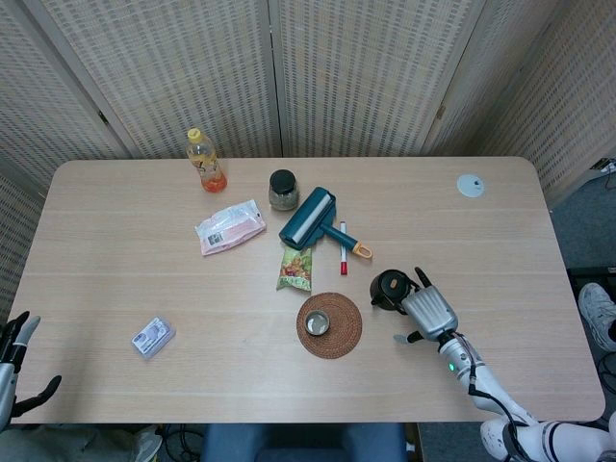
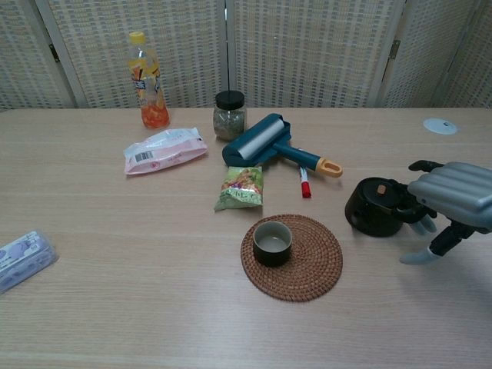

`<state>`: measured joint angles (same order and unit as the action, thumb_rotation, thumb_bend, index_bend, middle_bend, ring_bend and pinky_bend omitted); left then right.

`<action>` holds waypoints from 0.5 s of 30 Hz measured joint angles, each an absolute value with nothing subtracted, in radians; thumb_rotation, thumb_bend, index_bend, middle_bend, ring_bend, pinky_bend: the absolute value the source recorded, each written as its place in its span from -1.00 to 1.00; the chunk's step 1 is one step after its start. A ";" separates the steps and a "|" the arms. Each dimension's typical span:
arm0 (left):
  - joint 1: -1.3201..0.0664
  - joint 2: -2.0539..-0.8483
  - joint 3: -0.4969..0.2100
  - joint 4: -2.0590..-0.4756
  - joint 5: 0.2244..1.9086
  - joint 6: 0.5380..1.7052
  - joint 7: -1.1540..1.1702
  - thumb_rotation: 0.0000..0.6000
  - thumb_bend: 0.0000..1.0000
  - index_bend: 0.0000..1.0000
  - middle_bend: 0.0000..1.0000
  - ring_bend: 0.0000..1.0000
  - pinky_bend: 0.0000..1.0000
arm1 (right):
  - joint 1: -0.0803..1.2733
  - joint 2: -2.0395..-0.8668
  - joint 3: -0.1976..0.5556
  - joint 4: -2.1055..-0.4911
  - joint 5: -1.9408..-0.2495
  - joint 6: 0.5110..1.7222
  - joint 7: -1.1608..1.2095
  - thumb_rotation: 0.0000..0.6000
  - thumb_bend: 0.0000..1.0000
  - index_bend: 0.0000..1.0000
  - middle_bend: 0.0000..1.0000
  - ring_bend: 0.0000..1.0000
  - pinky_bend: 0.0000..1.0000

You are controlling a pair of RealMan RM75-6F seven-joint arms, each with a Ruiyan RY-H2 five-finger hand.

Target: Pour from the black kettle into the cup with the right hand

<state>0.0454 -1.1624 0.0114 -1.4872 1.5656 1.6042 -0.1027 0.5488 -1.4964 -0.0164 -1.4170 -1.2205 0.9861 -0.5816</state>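
Black kettle (image 2: 373, 206) stands upright, right hand (image 2: 450, 197) open at its handle side.

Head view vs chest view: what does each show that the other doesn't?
Head only: the left hand, open and off the table's near-left corner, the whole table outline and the right forearm. Chest only: a side-on look at the right hand, with the thumb splayed below. Both: right hand at the kettle, cup on its mat, bottle, jar, lint roller.
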 measured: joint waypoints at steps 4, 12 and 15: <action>0.045 -1.163 0.011 -1.486 1.567 1.606 -0.103 1.00 -0.51 -1.00 -1.00 -0.98 -1.00 | 0.549 -1.502 -0.008 -1.411 -1.217 0.985 -0.575 0.41 -1.00 0.39 0.35 0.17 -1.00; 0.047 -1.160 0.011 -1.490 1.565 1.606 -0.100 1.00 -0.51 -1.00 -1.00 -0.98 -1.00 | 0.571 -1.510 0.029 -1.412 -1.185 0.953 -0.561 0.66 -1.00 0.69 0.67 0.46 -1.00; 0.048 -1.161 0.012 -1.489 1.565 1.606 -0.099 1.00 -0.51 -1.00 -1.00 -0.98 -1.00 | 0.587 -1.512 0.046 -1.413 -1.172 0.935 -0.548 0.67 -1.00 0.77 0.75 0.53 -1.00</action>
